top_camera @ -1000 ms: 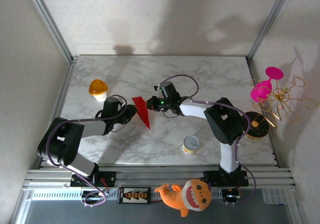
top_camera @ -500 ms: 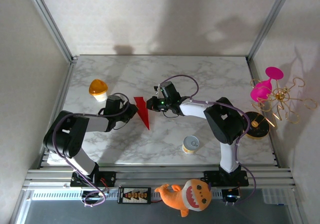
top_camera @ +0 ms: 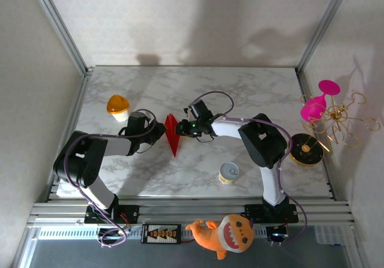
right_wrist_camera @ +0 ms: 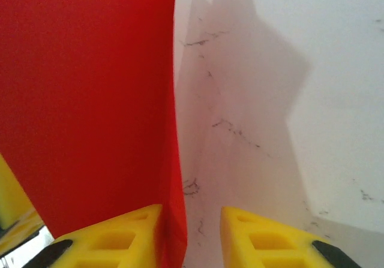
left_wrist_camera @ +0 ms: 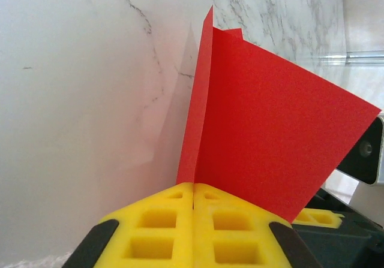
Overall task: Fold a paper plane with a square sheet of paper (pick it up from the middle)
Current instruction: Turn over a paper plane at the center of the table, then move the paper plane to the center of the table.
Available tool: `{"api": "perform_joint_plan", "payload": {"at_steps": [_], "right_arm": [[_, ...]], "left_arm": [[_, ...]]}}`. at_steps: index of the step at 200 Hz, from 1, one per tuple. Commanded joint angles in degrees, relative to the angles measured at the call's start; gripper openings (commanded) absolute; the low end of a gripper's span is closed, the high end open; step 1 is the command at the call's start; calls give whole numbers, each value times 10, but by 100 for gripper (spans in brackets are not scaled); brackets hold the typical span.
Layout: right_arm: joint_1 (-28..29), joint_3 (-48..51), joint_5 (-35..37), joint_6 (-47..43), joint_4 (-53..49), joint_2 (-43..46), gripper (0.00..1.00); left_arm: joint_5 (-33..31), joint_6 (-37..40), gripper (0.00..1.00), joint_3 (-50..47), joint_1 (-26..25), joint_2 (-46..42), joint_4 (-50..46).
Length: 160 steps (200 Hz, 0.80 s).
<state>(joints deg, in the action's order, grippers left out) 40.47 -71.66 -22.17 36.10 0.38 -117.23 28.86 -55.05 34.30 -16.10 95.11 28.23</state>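
The folded paper [top_camera: 173, 134] stands on edge near the middle of the table [top_camera: 252, 88], between the left gripper [top_camera: 157, 133] and the right gripper [top_camera: 183, 130]. A small cup [top_camera: 118, 107] sits behind the left gripper, towards the left edge. A tin [top_camera: 228, 172] lies near the front edge, right of the paper. At the right edge, a goblet [top_camera: 318, 103] stands just left of a wire stand [top_camera: 339, 121] — and a plush toy [top_camera: 223, 233] lies before the front edge.
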Motion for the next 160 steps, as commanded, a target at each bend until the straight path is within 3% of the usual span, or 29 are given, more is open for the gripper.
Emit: {"api": "perform_joint_plan", "payload": {"at_steps": [1,67,160], "right_arm": [[-4,-24,-2,-22,-25,-12,30],[-23,-10,16,-8,-7,1,6],[-40,53,43,42,29,31,5]], "left_arm": [[13,15,0,12,-5,11,-10],[-7,10,0,7,-6,2,-12],[-53,-33,0,-39,-3,-7,29]]}}
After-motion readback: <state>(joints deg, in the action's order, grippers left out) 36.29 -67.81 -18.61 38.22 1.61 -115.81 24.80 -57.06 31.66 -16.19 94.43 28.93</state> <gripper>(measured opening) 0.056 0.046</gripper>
